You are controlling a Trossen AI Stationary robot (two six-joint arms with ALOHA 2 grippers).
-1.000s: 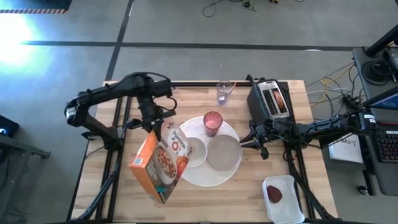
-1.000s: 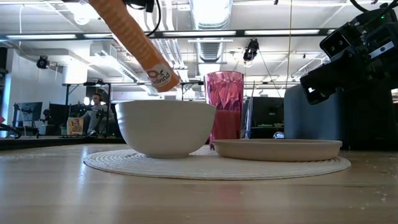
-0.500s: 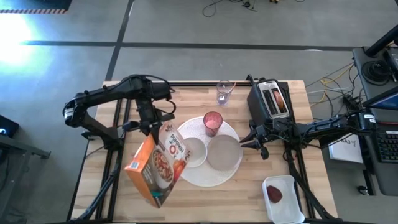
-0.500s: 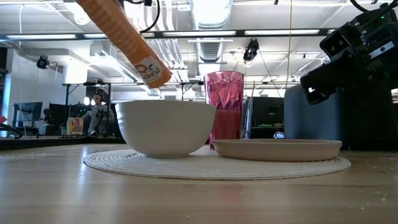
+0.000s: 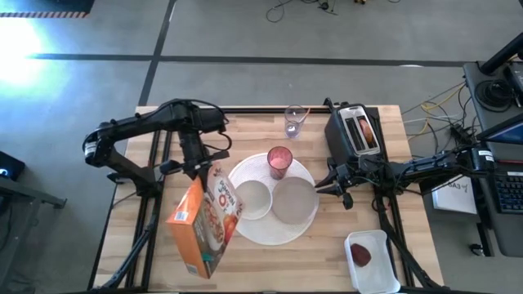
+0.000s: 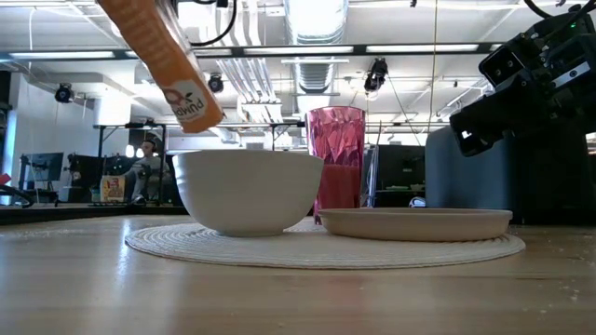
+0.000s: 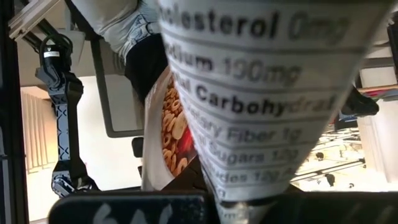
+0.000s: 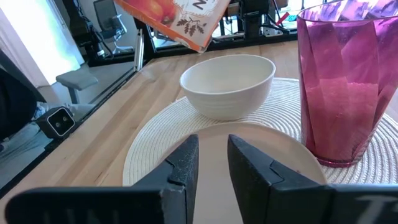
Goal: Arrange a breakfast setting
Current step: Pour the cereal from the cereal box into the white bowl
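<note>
Cereal box in orange card hung tilted from the left pincer, which was clamped shut on its upper end, the box's lower end reaching out over the bench on the left of the setting and its face turned toward the small white bowl. Held at that slant above and beside the bowl, it looked placed for pouring, though no cereal showed in the bowl from the right wrist view. The setting itself sat mid-bench: the big round white placemat carried the bowl on its left part, the small pale round plate on its right part, and the pink cup upright at its far edge, grouped close so one person could reach all three. The right pincer waited just beside the big placemat's right rim, its fingers parted only narrowly and holding nothing, pointed across the small plate toward the bowl. A toaster stood behind that arm with something browned in a slot, probably the bread ring. The dark-red fruit lay apart on a white rectangular tray at the bench's near right corner, not yet brought to the setting. A clear glass stood near the far edge.
</note>
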